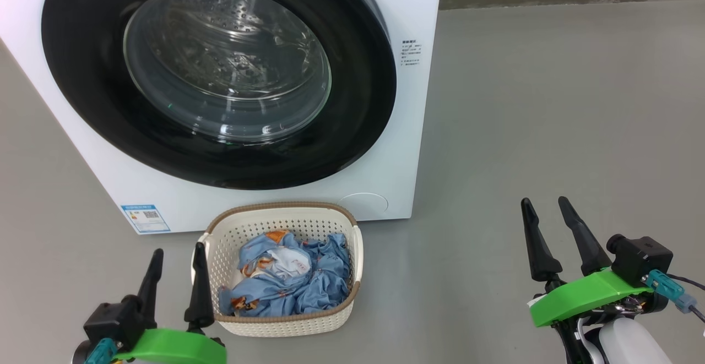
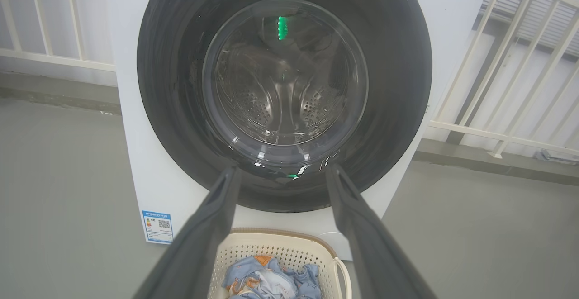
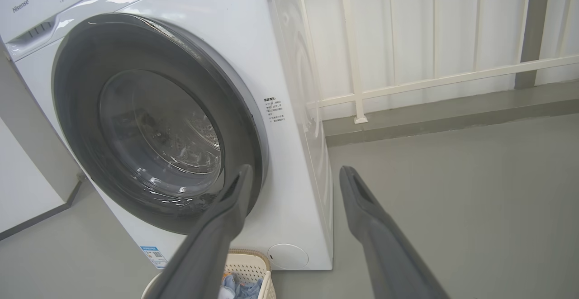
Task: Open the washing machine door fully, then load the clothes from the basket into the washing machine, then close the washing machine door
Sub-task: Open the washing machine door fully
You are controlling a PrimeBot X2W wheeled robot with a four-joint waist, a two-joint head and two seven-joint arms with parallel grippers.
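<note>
The white washing machine (image 1: 396, 149) stands ahead, its round black-rimmed door (image 1: 82, 77) shut flat against the front, steel drum visible through the glass. On the floor before it sits the cream basket (image 1: 286, 322) holding the light blue bear-print clothes (image 1: 308, 287). My left gripper (image 1: 176, 254) is open, low at the basket's left side, one finger beside its rim. My right gripper (image 1: 548, 203) is open over bare floor, well right of the basket. The left wrist view faces the door (image 2: 389, 86) with the basket (image 2: 271, 249) below. The right wrist view sees the door (image 3: 81, 91) obliquely.
Grey floor (image 1: 551, 105) spreads to the right of the machine. A blue label sticker (image 1: 145, 218) marks the machine's lower left corner. A white railing (image 3: 429, 79) on a low kerb runs behind and to the right of the machine.
</note>
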